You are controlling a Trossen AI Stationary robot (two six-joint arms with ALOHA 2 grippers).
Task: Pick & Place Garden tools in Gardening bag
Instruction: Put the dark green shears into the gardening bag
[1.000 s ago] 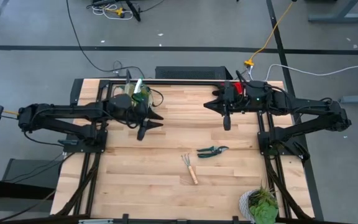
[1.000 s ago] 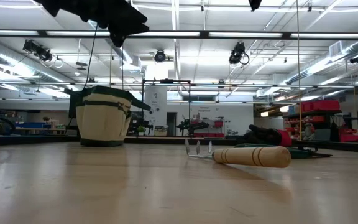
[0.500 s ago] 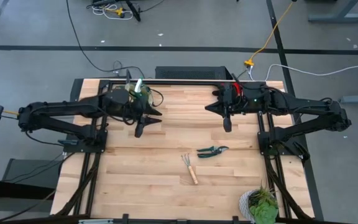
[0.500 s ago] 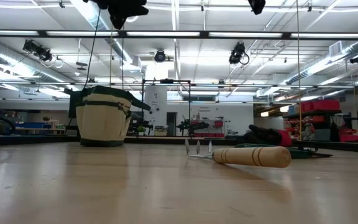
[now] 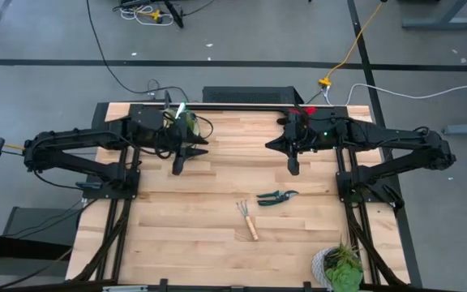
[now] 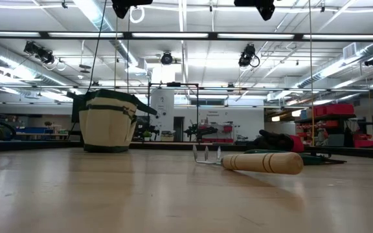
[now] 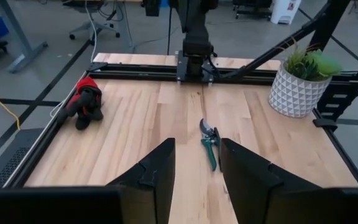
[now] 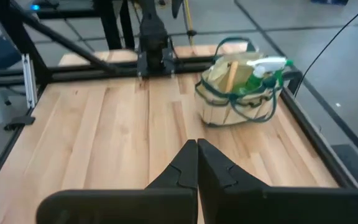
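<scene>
The beige gardening bag (image 8: pixel 240 87) stands on its base at the table's far left; a wooden handle and a green, white-topped piece stick out of it. My left gripper (image 7: pixel 197 149) hangs open in the air just beside the bag (image 5: pixel 185 123), with nothing between its fingers. My right gripper (image 8: pixel 197 149) is shut and empty, high over the table's far right (image 5: pixel 293 165). The pruning shears (image 5: pixel 277 196) and a wooden-handled rake (image 5: pixel 247 219) lie flat mid-table. The red-and-black gloves (image 7: pixel 86 102) lie at the far right edge.
A leafy plant in a white patterned pot (image 5: pixel 339 268) stands at the near right corner. The arm bases stand at the table's left and right sides, and a black rail lines the far edge. Bare wood lies between the bag and the tools (image 6: pixel 258 161).
My left gripper has risen, still open, and drawn back a little toward the table's left edge, nearly leaving the top of the low view. My right gripper has tipped its fingers slightly downward and stayed shut. The tools and bag have not moved.
</scene>
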